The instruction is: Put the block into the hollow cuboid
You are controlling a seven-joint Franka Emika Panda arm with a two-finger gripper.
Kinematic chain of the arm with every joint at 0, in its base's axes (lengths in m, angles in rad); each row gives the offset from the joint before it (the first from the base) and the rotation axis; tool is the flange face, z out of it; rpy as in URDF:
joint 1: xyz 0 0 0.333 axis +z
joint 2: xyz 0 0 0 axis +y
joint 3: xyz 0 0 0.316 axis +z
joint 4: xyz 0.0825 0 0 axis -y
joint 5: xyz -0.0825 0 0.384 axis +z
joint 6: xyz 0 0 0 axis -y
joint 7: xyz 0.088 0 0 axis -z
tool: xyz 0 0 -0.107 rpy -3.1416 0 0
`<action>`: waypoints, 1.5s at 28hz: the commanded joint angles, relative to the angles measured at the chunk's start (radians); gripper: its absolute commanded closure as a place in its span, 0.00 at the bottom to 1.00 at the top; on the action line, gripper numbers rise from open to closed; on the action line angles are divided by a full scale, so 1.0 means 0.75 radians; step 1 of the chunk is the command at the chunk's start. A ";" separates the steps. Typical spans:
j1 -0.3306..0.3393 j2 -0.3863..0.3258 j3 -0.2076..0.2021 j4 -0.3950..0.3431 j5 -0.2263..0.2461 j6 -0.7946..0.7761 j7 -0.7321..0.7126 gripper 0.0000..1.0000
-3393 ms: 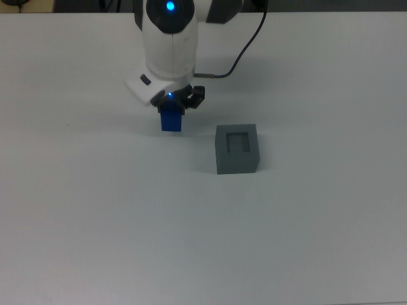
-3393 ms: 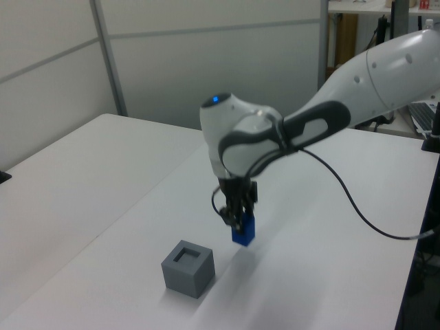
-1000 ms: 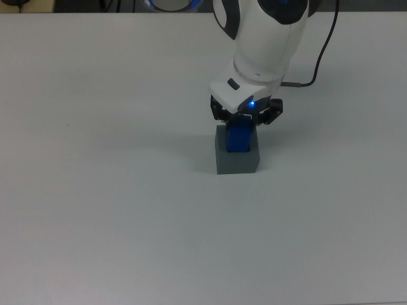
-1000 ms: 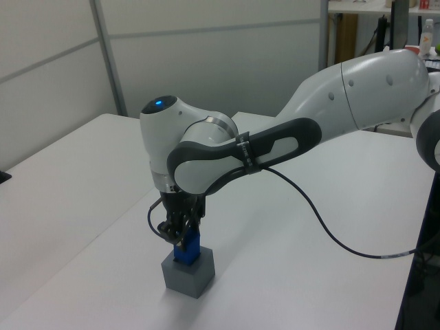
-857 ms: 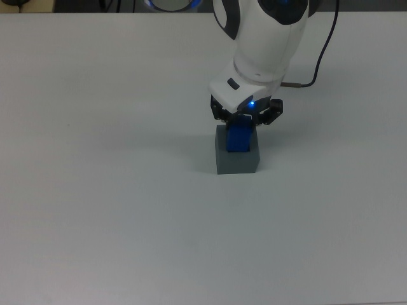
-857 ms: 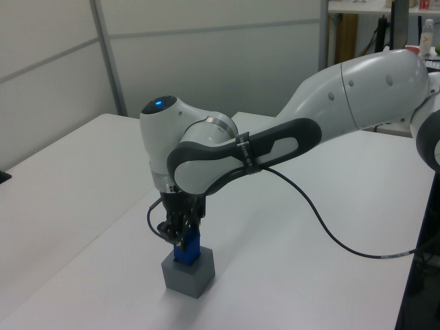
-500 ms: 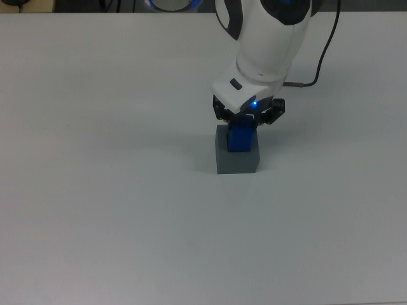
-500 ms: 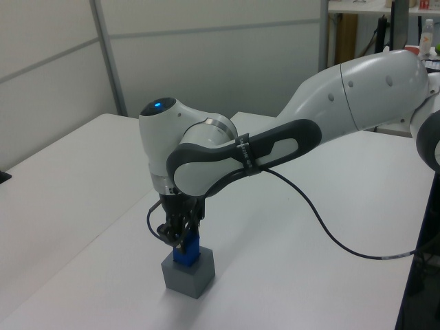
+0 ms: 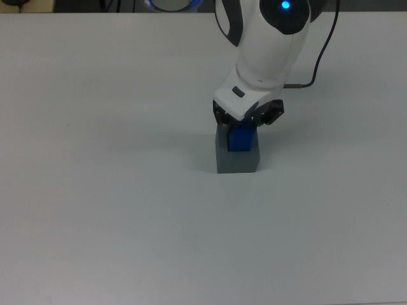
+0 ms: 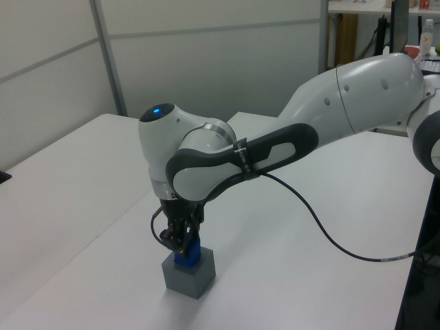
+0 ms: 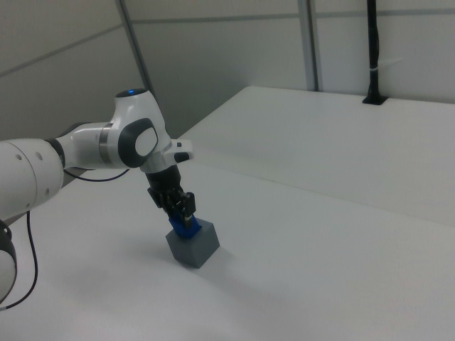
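- Hollow cuboid (image 9: 238, 160) stands on the white table (image 9: 95, 190), near the top view's centre.
- Block (image 9: 240, 138) sits partly down in the cuboid's top recess; its upper part stands proud of the rim.
- Gripper (image 9: 244, 127) directly above, fingers clamped on the block's upper part.
- Black cable (image 10: 330, 237) hangs from the arm above the table.
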 commanded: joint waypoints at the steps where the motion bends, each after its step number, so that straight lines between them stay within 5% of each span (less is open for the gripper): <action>1: 0.005 0.018 -0.004 -0.008 0.004 0.012 -0.030 0.38; 3: 0.005 0.026 -0.004 -0.002 0.009 0.014 -0.015 0.03; 4: 0.005 0.026 -0.004 -0.002 0.009 0.014 -0.019 0.00; 16: -0.012 -0.100 -0.024 0.027 -0.004 -0.086 -0.017 0.00; 28: -0.032 -0.281 -0.159 0.027 -0.006 -0.256 -0.034 0.00; 42: -0.032 -0.281 -0.165 0.026 -0.010 -0.326 -0.028 0.00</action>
